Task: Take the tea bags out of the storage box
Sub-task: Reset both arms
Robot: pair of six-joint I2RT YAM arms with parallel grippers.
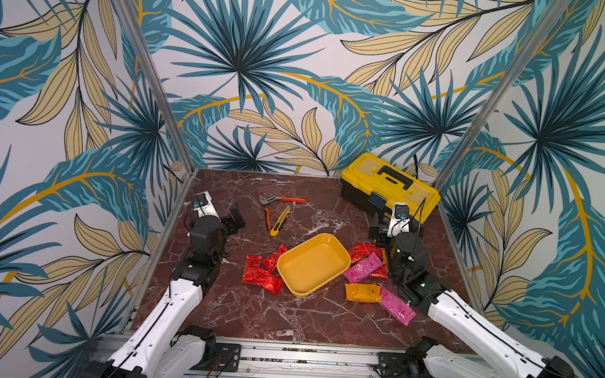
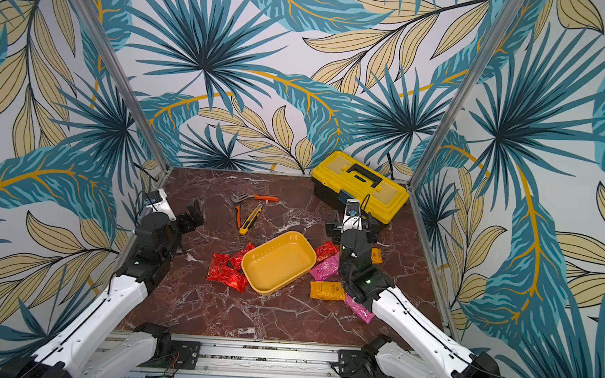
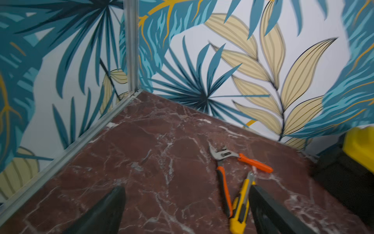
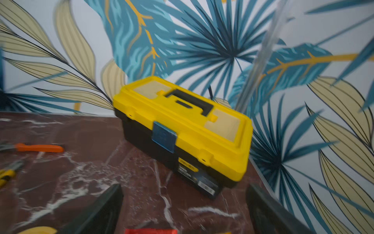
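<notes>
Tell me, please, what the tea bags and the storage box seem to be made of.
The tea bags look like metallised foil, glossy, with crinkled glints. The storage box seems moulded plastic: smooth, satin yellow-orange, rounded corners, soft highlights.

— Open room up front?
— Plenty: bare table (image 1: 268, 317) all along the near strip, side to side.
— Through the middle?
— Blocked by the storage box (image 1: 312, 264), with tea bags (image 1: 262, 280) tight against its left side and more crowding its right, partly under the right arm (image 1: 409, 265).
— Far side?
— Cluttered behind the box by pliers (image 1: 271, 200) and a utility knife (image 1: 279, 221), closed off at the far right corner by the toolbox (image 1: 389, 186). Clear only toward the far left corner, ahead of the left gripper (image 1: 236, 216).
</notes>
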